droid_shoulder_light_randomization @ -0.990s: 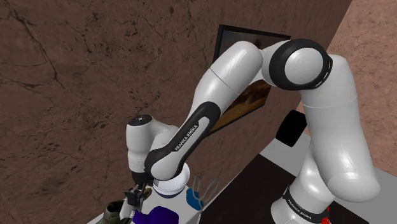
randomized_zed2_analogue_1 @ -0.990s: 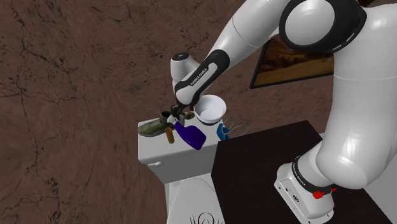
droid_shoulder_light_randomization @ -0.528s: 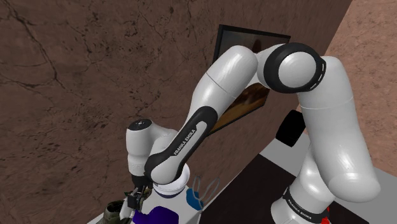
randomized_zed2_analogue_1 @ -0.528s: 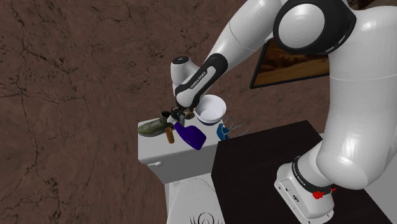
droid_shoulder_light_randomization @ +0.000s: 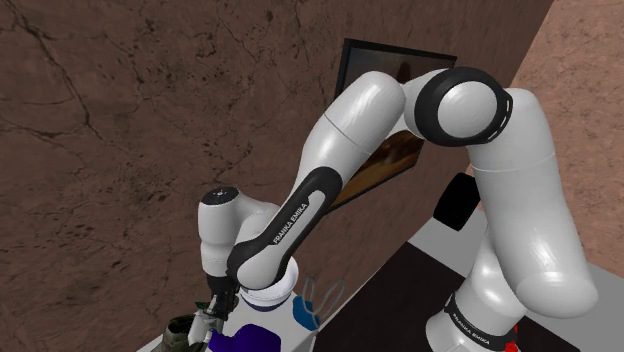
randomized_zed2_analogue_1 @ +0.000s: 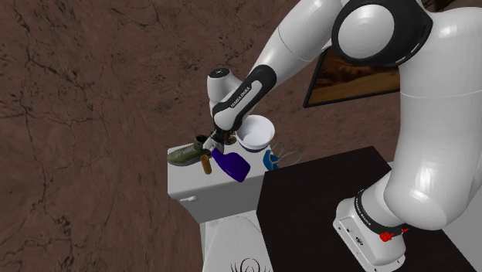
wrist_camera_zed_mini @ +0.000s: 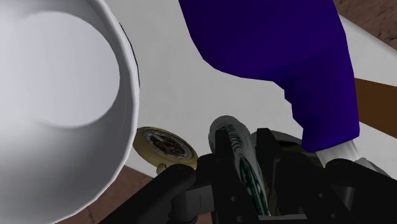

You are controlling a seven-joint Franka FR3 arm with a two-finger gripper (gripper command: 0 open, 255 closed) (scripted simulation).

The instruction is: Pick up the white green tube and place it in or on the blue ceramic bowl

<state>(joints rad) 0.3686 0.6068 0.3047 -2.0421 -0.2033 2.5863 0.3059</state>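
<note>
The white bowl [wrist_camera_zed_mini: 60,89] with a blue rim stands on the counter [wrist_camera_zed_mini: 184,89], just beside the hand [wrist_camera_zed_mini: 242,156]. The hand pinches the white-and-green tube [wrist_camera_zed_mini: 233,135], whose length runs along the fingers, its end pointing at the counter.

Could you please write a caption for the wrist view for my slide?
Gripper clasping the white-green tube, with the white bowl and a blue bottle close ahead.

We see the white arm [droid_shoulder_light_randomization: 345,130] rise from its base at the shoulder view's lower right, fold at the elbow and reach down to the left, wrist pointing downward. The black gripper [wrist_camera_zed_mini: 242,167] clasps the white and green tube [wrist_camera_zed_mini: 236,141] between its fingers [wrist_camera_zed_mini: 267,153].
</note>
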